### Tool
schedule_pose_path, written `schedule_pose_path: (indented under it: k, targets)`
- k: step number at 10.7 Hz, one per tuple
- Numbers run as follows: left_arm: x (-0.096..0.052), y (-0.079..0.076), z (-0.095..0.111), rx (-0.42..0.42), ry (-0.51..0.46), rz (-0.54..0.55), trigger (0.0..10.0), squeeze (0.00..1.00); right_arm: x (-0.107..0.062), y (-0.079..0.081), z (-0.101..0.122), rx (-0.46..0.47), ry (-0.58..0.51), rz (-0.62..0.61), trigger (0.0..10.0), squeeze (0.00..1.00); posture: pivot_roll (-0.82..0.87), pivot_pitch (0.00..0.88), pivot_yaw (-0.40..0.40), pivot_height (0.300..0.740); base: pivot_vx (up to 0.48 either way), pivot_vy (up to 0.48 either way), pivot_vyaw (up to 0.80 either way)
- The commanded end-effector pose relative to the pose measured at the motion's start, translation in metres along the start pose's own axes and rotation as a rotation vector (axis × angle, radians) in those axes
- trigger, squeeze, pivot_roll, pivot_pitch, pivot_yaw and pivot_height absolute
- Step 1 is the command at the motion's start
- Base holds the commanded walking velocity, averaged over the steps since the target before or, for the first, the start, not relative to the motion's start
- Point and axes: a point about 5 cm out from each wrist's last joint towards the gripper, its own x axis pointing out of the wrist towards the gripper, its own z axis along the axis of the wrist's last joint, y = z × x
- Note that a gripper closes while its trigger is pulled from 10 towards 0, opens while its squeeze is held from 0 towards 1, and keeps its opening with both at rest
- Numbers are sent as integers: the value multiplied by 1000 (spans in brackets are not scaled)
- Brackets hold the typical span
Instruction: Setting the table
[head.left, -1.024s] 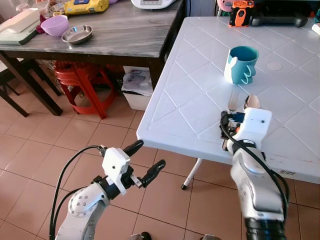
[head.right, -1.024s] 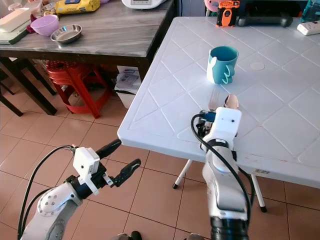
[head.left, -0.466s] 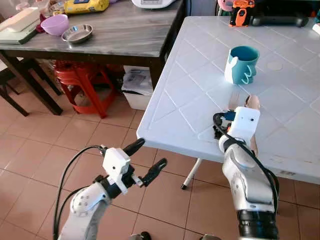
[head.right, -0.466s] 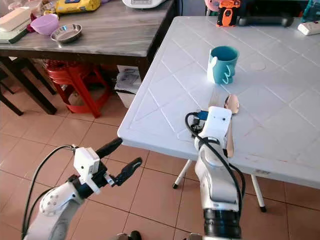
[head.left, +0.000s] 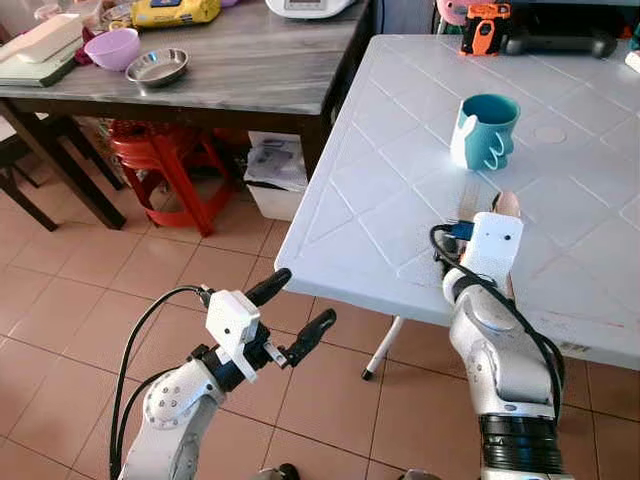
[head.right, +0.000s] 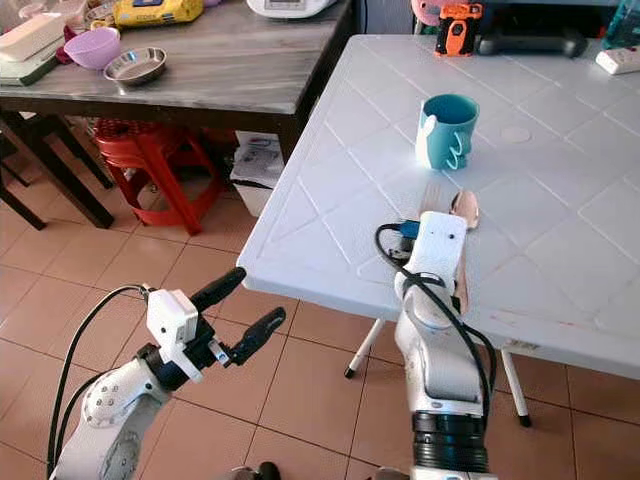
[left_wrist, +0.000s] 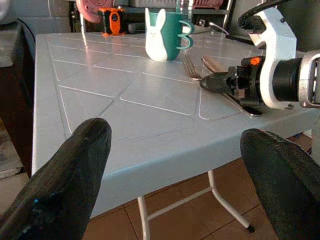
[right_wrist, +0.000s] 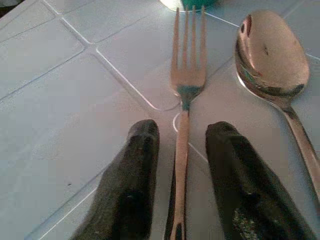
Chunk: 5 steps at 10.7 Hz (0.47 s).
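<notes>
White plastic lattice-patterned worktop (head.left: 400, 170), tiled floor below. Slim metal fork (right_wrist: 186, 80) lies flat beside the shiny metal spoon (right_wrist: 270, 55), near the teal rabbit mug (head.left: 482, 130). Right tool (right_wrist: 182, 165) straddles the fork handle, fingers apart, probably aligning it. Left tool (head.left: 290, 310) hangs open, idle.

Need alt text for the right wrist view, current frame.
The right gripper has its two black fingers open on either side of a fork handle, the fork lying flat on the white table. A spoon lies beside the fork, bowl up, apart from it.
</notes>
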Motion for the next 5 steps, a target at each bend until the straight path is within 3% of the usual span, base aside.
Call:
schedule_pose_path:
  k: [1,5]
  targets:
    - [0,2,7,7,-16,10,10000,0,-2,-10,-31,-10,155,-47,0,0,-84,169,119,740,0,0,0]
    - [7,-1,19,-10,-54,-4,10000,0,-3,-13,-38,20,190,-59,0,0,-84,170,123,740,0,0,0]
